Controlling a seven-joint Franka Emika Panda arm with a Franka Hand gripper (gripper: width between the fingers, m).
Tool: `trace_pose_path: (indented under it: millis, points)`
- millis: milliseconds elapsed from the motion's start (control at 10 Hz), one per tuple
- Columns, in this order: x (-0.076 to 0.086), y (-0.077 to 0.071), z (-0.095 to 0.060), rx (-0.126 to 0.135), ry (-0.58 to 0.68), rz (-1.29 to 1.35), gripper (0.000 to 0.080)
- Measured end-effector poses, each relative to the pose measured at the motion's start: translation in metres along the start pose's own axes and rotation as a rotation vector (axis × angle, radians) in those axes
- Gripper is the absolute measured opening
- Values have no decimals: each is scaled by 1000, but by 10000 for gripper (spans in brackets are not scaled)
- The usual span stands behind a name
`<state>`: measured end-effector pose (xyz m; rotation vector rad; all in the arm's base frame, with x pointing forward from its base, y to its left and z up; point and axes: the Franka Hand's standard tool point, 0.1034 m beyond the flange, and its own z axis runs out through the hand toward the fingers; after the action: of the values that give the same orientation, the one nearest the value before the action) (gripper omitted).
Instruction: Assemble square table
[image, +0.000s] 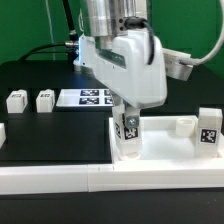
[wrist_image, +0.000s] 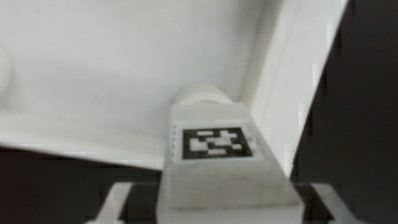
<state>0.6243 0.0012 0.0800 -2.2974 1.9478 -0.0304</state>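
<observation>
The square table top (image: 170, 148) lies flat at the exterior view's lower right, white with a raised rim. My gripper (image: 128, 116) points straight down and is shut on a white leg (image: 128, 138) with a black-white tag. The leg stands upright with its lower end at the top's corner nearest the exterior view's left. In the wrist view the leg (wrist_image: 217, 150) sits between my fingers (wrist_image: 128, 200), over the top's white floor (wrist_image: 107, 80) beside its rim (wrist_image: 294, 60). The corner socket is hidden by the leg.
Two tagged legs (image: 15, 100) (image: 44, 100) stand at the exterior view's left. Another tagged leg (image: 208, 128) and a small white part (image: 183, 126) are at the right. The marker board (image: 90, 97) lies behind. A long white border bar (image: 55, 180) runs along the front.
</observation>
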Motion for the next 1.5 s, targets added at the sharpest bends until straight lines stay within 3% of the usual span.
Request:
trace_pose_path:
  millis: [300, 400, 500, 600, 700, 800, 1100, 1500]
  points:
    - [-8, -1, 1, 2, -4, 265, 290]
    - [-8, -1, 1, 1, -3, 245, 362]
    - [-9, -1, 1, -5, -3, 178, 362]
    - [-12, -1, 0, -42, -13, 37, 546]
    - [-15, -5, -1, -55, 5, -133, 546]
    - [-18, -5, 0, -64, 13, -288, 628]
    - [-15, -4, 0, -66, 9, -473, 649]
    - [-10, -5, 3, -101, 53, -1057, 649]
